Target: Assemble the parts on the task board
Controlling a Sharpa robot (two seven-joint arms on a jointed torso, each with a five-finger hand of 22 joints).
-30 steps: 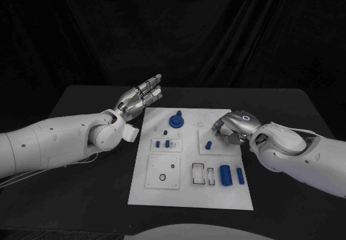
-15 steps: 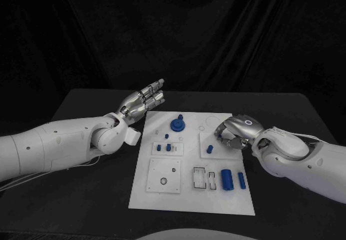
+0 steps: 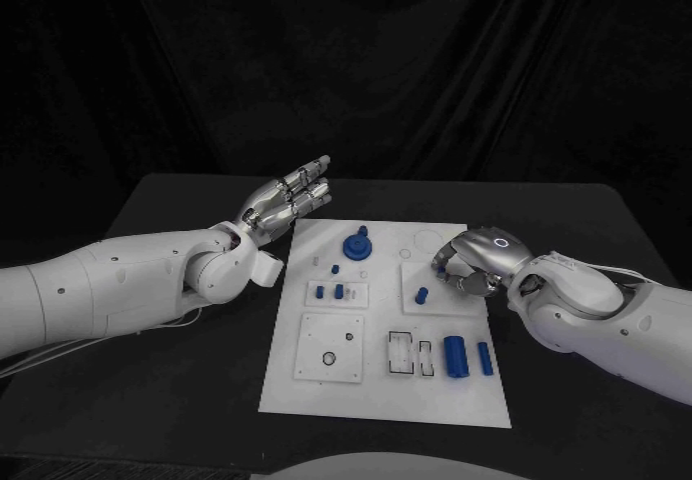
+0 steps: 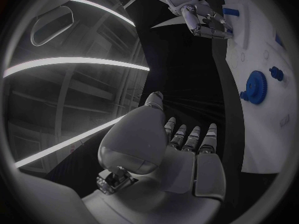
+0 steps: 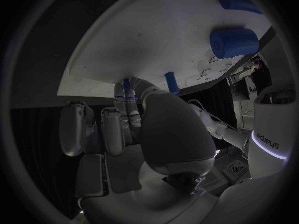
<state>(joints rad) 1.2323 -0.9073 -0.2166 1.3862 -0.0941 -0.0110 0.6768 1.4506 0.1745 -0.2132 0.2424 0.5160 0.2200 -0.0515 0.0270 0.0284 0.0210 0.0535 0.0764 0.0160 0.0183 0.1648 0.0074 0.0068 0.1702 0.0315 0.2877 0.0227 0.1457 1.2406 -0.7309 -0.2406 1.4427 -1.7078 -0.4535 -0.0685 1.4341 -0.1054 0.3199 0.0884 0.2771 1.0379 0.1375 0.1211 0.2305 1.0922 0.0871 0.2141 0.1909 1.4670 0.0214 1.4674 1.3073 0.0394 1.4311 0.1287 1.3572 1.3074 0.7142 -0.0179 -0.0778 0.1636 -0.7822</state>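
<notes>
White plastic, flat and rectangular, the task board (image 3: 387,385) lies in the middle of the black table (image 3: 159,390), with the small blue parts spread over it. A blue gear-shaped disc with a knob (image 3: 355,245) sits near the far end. A short blue peg (image 3: 421,296) stands in the raised square plate on the right side. A thick blue cylinder (image 3: 454,354) and a slimmer blue bar (image 3: 483,358) lie side by side near the right edge, closer to the robot.

The silver right hand (image 3: 464,268) is over the board's right edge, just beside the short peg, its fingers curled downward toward the board. In the right wrist view the fingertips (image 5: 127,95) sit close to a peg (image 5: 171,82) — whether they pinch anything I cannot tell. The silver left hand (image 3: 289,195) hangs above the table off the board's far left corner, flat and spread, holding nothing.

The step in hand looks like working the peg on the right-hand plate. The next move probably calls for a fine pinch on that small upright piece and a straight, steady motion — any tilt could jam it in its hole.
</notes>
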